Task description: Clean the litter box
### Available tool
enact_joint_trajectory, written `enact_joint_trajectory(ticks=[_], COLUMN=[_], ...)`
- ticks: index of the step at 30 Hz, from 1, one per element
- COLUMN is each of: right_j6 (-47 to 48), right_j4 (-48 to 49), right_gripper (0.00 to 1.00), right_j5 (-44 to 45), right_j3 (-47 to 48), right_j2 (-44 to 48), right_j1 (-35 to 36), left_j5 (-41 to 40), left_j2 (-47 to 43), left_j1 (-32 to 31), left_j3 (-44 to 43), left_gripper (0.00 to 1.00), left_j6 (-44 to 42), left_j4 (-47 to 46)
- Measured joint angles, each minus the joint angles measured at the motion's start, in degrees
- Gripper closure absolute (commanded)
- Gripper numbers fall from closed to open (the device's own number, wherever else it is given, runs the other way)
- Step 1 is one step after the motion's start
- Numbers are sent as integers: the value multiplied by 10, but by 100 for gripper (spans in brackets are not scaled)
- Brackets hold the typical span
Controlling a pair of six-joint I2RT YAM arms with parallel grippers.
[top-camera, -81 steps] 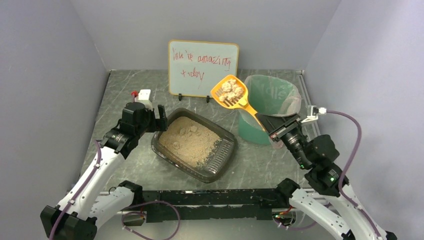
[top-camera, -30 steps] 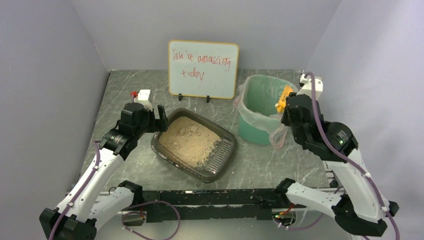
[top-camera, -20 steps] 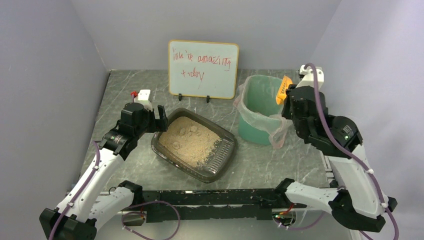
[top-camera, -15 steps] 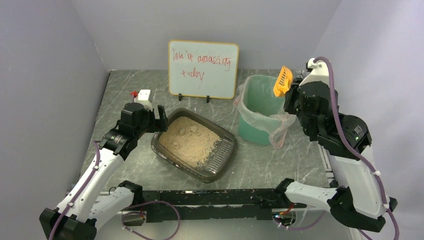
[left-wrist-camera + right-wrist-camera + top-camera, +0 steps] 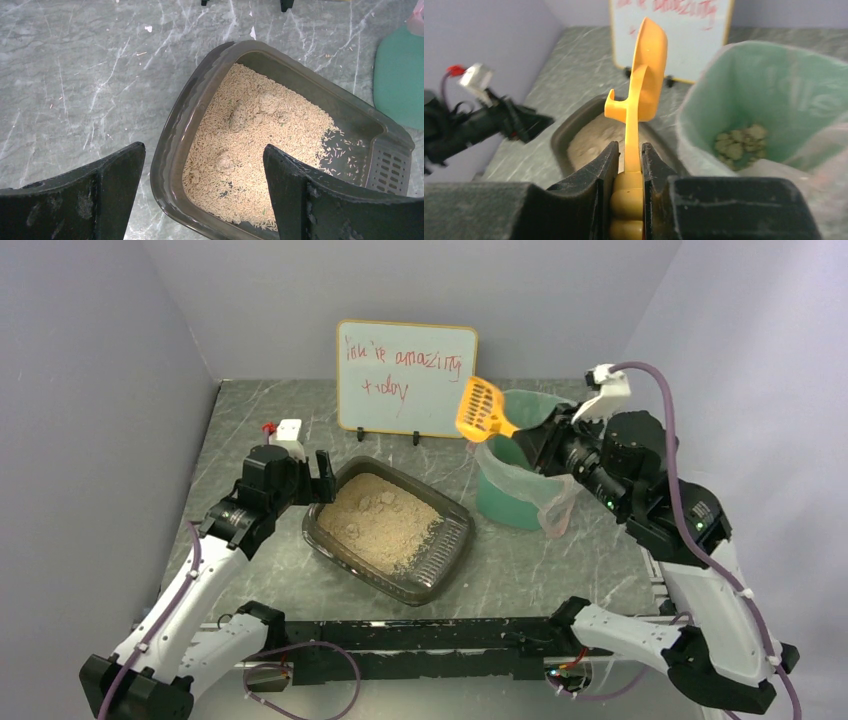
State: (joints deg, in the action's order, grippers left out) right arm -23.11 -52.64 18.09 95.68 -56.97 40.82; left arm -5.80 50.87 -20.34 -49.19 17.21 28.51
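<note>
The right claw [image 5: 628, 148] is clenching the slotted orange plastic scoop [image 5: 480, 407] by the green lined bin [image 5: 502, 504] — sweeping it toward the dark translucent litter box [image 5: 448, 544] at the middle of the bench [image 5: 560, 562] is risking a strike on the gaping left claw [image 5: 202, 151] straddling its rim.

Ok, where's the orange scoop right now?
In the top view the scoop is up in the air on the right side, held by the right gripper over the left rim of the green bin, by the whiteboard's right edge.
</note>
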Motion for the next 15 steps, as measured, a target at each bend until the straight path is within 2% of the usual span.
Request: enact_joint_trajectory(ticks=[8, 15], right_j6=[-57, -92], right_j4=[104, 145], right_gripper=[100, 100], right_j5=[-156, -238], right_j3=[-161, -281], right_j2=[24, 40], right_j1=[0, 0], left_j5=[-7, -26], left_j2=[30, 98], left_j1=[0, -3], left_j3=[0, 0], left_gripper=[10, 16], left_j6=[3, 20], left_j4=[3, 23])
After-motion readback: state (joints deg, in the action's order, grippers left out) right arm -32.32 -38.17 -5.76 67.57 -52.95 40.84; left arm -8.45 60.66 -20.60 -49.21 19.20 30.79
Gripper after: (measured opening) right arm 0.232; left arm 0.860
